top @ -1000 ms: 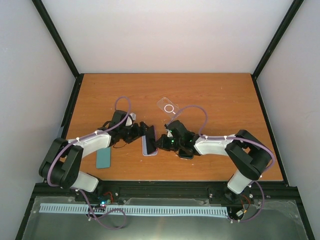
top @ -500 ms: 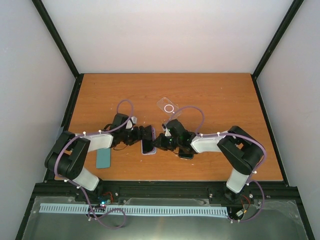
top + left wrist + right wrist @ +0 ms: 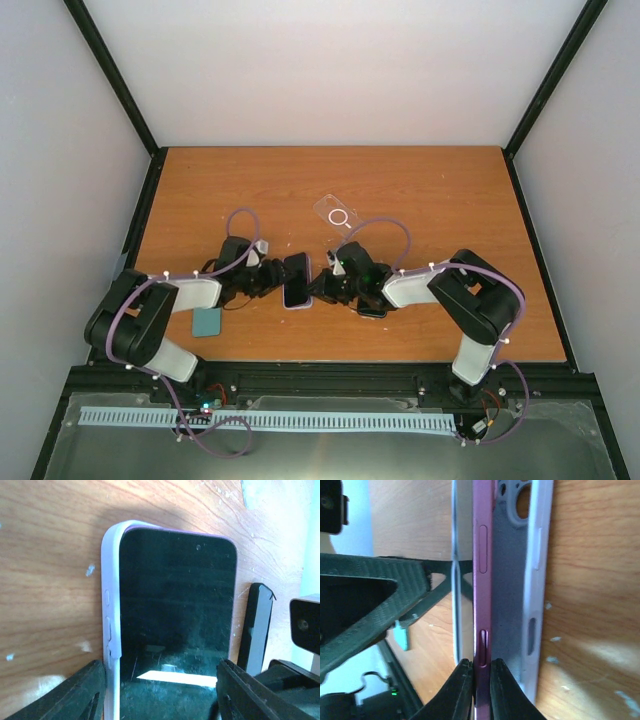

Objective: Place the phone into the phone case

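Though just beside the phone (image 3: 177, 605), a black slab (image 3: 255, 630).

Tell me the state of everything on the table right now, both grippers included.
phone: tilted, one long edge raised out of the case
phone case: lying flat, phone half seated
right gripper: starting to open on the phone's raised edge
left gripper: fingers straddle phone and case, grip unclear
clear case: empty, flat, apart
black phone: flat, partly hidden
teal slab: flat, partly hidden
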Action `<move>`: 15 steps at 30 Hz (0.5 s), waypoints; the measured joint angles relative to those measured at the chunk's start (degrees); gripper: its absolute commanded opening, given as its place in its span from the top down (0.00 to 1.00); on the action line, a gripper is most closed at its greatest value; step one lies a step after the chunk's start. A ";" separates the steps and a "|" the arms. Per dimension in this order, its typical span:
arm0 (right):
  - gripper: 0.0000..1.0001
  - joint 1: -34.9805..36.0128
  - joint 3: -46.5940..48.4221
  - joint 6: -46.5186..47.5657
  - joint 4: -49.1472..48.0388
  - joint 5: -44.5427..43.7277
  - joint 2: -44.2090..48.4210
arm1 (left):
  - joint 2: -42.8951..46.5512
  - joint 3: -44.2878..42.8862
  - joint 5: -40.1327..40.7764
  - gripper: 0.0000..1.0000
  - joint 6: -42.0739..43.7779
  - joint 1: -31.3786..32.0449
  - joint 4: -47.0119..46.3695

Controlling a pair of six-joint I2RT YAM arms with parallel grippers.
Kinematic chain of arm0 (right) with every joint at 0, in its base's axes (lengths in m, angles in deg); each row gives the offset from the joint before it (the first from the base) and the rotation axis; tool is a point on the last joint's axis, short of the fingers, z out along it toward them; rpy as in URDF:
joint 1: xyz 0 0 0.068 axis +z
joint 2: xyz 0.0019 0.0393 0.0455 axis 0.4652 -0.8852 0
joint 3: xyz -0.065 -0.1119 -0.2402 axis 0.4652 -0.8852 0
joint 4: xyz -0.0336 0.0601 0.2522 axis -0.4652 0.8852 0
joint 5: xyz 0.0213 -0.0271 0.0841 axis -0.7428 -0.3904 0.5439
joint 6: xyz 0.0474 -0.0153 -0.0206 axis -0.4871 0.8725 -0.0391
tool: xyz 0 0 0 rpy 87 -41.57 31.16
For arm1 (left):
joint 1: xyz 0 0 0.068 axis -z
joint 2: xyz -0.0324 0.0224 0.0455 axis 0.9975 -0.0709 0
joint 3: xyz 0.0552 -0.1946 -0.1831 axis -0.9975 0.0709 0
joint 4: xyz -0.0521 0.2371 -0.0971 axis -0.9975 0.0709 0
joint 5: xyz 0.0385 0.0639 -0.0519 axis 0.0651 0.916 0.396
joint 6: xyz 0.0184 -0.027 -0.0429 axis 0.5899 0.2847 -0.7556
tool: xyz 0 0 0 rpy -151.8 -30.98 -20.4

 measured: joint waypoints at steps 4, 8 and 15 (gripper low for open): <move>0.76 -0.09 -0.24 1.51 3.87 -2.36 0.57 | 1.09 0.90 -1.57 0.39 -1.25 0.33 0.48; 0.66 -0.46 -0.28 4.48 9.20 -4.87 4.28 | 2.82 0.85 -1.92 0.39 -1.29 0.55 3.39; 0.53 -1.97 0.39 8.07 14.27 -6.99 5.55 | 3.45 0.52 -1.90 0.40 -0.87 -2.27 5.42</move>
